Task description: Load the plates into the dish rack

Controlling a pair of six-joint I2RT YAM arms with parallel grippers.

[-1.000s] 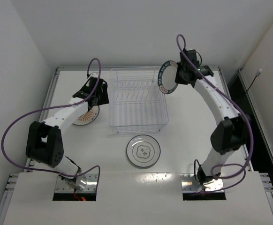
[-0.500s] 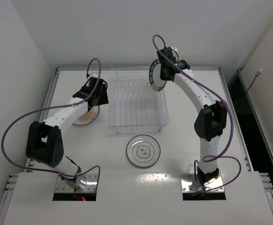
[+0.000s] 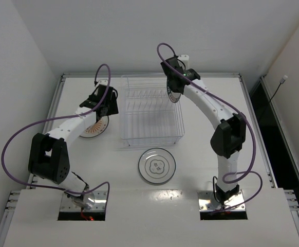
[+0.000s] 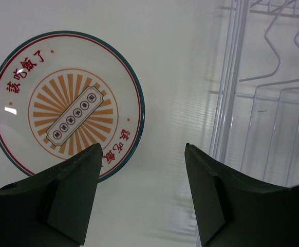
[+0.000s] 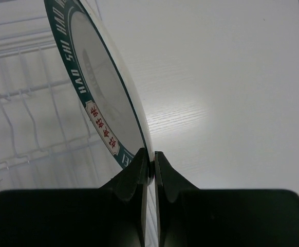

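Plates first: you have the dark-rimmed plate (image 5: pixel 100 87) pinched by its edge in the right gripper (image 5: pixel 148 157), whose two fingers are clamped tight on either face of the rim with only the plate's thickness between them. That plate stands on edge, nearly upright, and from above it sits over the right side of the dish rack (image 3: pixel 152 139), toward its far end. Through the right wrist camera you see the rack's wires and tines to the left of the plate and below it. You cannot tell from any view whether the plate's lower edge touches a wire. Your left gripper (image 4: pixel 142 152) is spread wide and grasps nothing; it hangs above the table (image 3: pixel 113 164) in the gap between the rack's left wall and the orange-striped plate (image 4: pixel 67 110). That plate lies flat on the table just left of the rack. In the wrist view the left finger overlaps the plate's near right rim, while the right finger sits in front of the rack's left wall. The grey-ringed plate (image 3: pixel 157 165) lies flat on the table just in front of the rack's near side, apart from both arms. No plate stands between the rack's tines.
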